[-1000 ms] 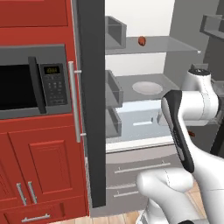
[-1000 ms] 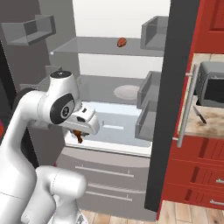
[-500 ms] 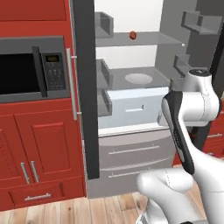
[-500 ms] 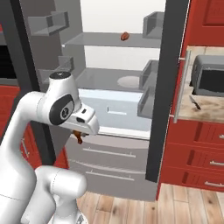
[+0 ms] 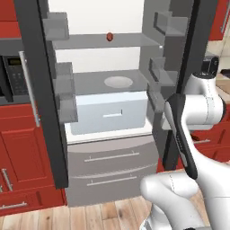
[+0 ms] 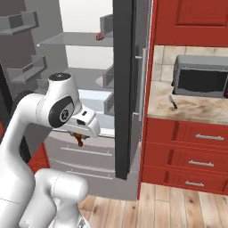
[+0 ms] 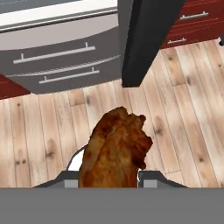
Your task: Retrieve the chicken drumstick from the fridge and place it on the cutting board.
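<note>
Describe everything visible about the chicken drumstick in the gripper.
The chicken drumstick is a lumpy, reddish-brown piece with a glossy roasted-looking skin, darker in the creases. In the hand view it rises between the two dark fingertips of the gripper, which is shut on its lower end, above the wooden floor. In the right base view it is a small brown bit under the hand, outside the fridge.

I grip the chicken drumstick (image 7: 114, 151) in my pincer (image 7: 109, 177), above wooden floor (image 7: 183, 118) beside the fridge (image 7: 65, 48) drawers.
</note>
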Motion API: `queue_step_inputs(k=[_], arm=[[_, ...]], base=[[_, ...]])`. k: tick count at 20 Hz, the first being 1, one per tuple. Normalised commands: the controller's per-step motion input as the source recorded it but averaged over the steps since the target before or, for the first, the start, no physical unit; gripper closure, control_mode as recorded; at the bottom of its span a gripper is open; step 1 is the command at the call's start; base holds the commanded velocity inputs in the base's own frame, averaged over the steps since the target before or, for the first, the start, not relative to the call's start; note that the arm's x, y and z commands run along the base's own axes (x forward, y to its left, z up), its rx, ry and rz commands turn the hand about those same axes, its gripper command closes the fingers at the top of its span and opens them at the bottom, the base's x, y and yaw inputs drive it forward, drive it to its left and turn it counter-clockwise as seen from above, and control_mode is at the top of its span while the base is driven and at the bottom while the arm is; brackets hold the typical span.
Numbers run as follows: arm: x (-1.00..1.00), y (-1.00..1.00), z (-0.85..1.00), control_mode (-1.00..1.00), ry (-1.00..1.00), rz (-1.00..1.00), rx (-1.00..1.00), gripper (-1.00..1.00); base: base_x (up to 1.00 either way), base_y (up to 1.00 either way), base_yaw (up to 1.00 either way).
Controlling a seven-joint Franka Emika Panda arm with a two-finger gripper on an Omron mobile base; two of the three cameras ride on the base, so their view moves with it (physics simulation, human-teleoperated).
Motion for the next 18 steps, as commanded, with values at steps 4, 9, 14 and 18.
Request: queue_step_inputs(k=[4,9,14,18], arm=[[0.00,0.00,0.00,1.00,0.00,0.00,0.00,1.00],[0.00,0.00,0.00,1.00,0.00,0.00,0.00,1.00],[0.00,0.00,0.00,1.00,0.00,0.00,0.00,1.00],[0.00,0.00,0.00,1.00,0.00,0.00,0.00,1.00]], base=[[-0.03,-0.97,0.00],[-0.07,-0.94,0.00],[-0.02,-0.64,0.00],[0.14,-0.38,0.00]])
